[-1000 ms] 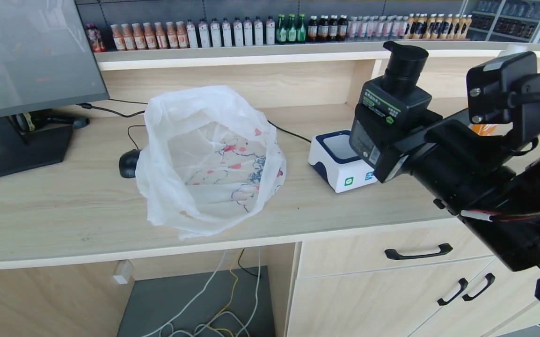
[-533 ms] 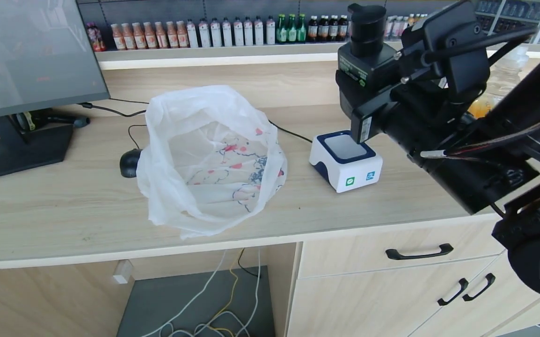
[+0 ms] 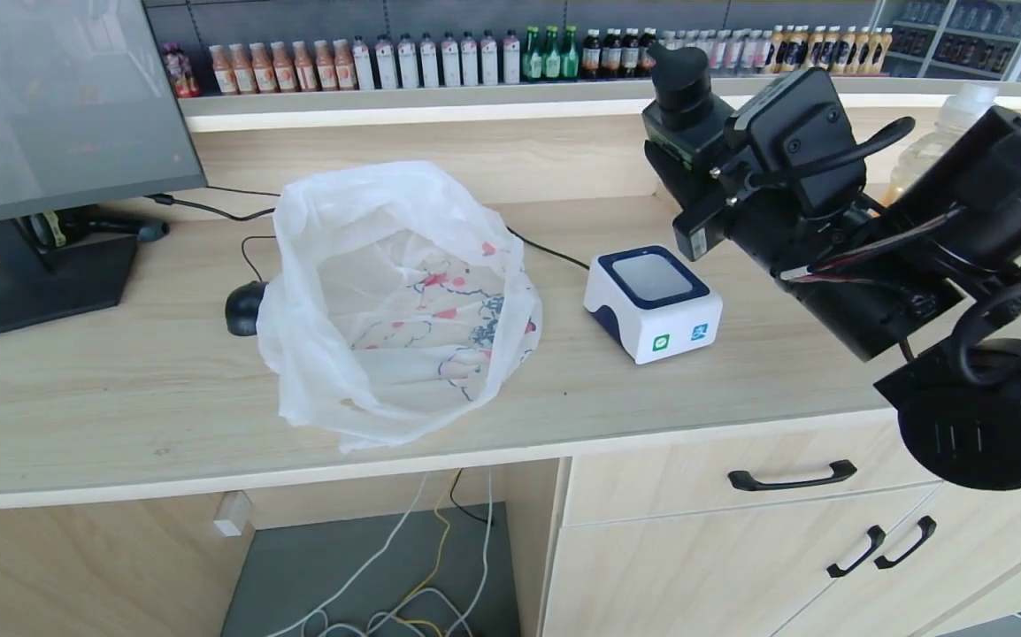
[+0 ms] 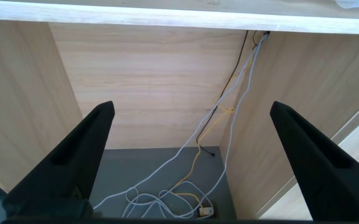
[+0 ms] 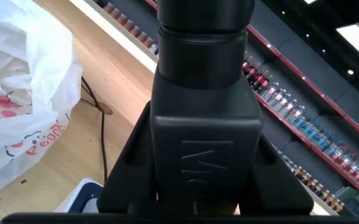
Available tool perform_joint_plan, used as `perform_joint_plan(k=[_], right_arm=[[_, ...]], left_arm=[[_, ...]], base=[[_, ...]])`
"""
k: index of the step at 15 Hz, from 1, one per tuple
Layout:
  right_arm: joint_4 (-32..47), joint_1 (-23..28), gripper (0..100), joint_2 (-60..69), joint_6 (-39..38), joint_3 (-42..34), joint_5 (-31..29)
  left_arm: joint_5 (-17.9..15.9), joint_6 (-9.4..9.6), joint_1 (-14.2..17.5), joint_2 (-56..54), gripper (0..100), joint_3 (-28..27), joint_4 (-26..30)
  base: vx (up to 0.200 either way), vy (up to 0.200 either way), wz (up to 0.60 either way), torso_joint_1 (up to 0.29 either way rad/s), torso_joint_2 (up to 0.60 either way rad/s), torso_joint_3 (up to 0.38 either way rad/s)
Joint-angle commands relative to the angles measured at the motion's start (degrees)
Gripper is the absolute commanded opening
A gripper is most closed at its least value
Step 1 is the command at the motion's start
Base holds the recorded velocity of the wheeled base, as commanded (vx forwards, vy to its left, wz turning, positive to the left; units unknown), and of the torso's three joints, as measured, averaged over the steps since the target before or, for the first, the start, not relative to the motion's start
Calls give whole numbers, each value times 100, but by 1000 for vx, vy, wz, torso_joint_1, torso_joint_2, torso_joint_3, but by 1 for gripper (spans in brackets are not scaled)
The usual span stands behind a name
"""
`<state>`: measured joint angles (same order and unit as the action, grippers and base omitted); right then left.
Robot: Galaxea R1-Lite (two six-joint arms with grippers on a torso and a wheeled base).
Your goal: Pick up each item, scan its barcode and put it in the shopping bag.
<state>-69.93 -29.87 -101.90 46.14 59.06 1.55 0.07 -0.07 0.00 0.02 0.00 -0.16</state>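
Down below the counter's [image 3: 121, 398] front edge, the left gripper [image 4: 191, 109] hangs over the loose cables, fingers spread wide with nothing between them. It looks to have no part in this step.

Up on the counter, the shopping bag [image 3: 298, 292] stands open. Whether anything lies inside is hard to tell past its printed pattern. The scanner [image 3: 652, 305] sits apart from it, at the bag's three o'clock, window facing up.

The right gripper [image 3: 710, 199] has its fingers clamped on a black bottle [image 3: 677, 133] – raised off the counter at roughly the scanner's one o'clock. So the pick-up looks done, while the bagging is yet to come. Farther off at two o'clock, a clear bottle [image 3: 931, 150] waits its turn.
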Motion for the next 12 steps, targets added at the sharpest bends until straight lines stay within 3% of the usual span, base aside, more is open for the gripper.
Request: perform_joint_plan(k=[1, 4, 12], right_arm=[[-30, 218, 0, -67, 106, -79, 170], [-39, 473, 0, -251, 492, -141, 1076], [-39, 499, 0, -550, 659, -141, 1726]], left_arm=[[1, -1, 0, -2, 100, 0, -11], [1, -1, 0, -2, 100, 0, -2], [1, -1, 0, -2, 100, 0, -2]], base=[[0, 0, 0, 0, 0, 0], [0, 0, 0, 0, 0, 0], [0, 0, 0, 0, 0, 0]])
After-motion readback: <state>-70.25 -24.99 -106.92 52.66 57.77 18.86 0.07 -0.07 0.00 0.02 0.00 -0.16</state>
